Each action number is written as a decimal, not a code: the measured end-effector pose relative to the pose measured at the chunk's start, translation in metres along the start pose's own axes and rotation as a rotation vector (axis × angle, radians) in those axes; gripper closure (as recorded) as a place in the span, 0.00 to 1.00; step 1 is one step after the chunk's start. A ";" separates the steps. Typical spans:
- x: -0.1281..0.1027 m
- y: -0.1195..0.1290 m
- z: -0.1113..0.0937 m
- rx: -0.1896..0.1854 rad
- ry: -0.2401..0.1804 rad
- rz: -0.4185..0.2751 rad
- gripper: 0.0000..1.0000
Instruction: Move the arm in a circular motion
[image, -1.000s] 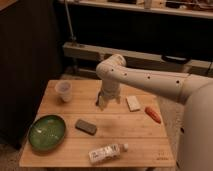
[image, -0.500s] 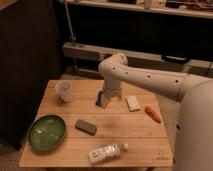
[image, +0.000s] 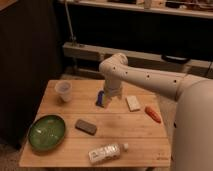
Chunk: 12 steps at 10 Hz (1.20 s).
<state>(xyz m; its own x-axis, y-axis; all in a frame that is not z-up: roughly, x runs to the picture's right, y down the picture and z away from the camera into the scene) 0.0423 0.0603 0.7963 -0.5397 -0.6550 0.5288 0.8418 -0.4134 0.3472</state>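
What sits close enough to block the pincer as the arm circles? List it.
The pincer hangs low over the table. A blue thing sits right beside it, and a white block lies on its other side. The cup, bowl and bottle sit farther off.

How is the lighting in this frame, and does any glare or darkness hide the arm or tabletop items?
Camera view: warm, dim light; the background behind the table is nearly black. The white arm is bright with mild sheen, not blown out. The gripper, near the table's back middle, blends softly with a small blue object. The green bowl stays readable.
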 end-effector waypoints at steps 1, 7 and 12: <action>0.004 0.009 0.002 -0.001 -0.004 -0.012 0.35; -0.001 0.033 0.006 0.006 -0.005 -0.048 0.35; -0.005 0.038 0.008 0.014 -0.011 -0.075 0.35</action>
<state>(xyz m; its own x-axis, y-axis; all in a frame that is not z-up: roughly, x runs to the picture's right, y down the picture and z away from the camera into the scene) 0.0768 0.0526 0.8130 -0.6014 -0.6152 0.5097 0.7988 -0.4521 0.3969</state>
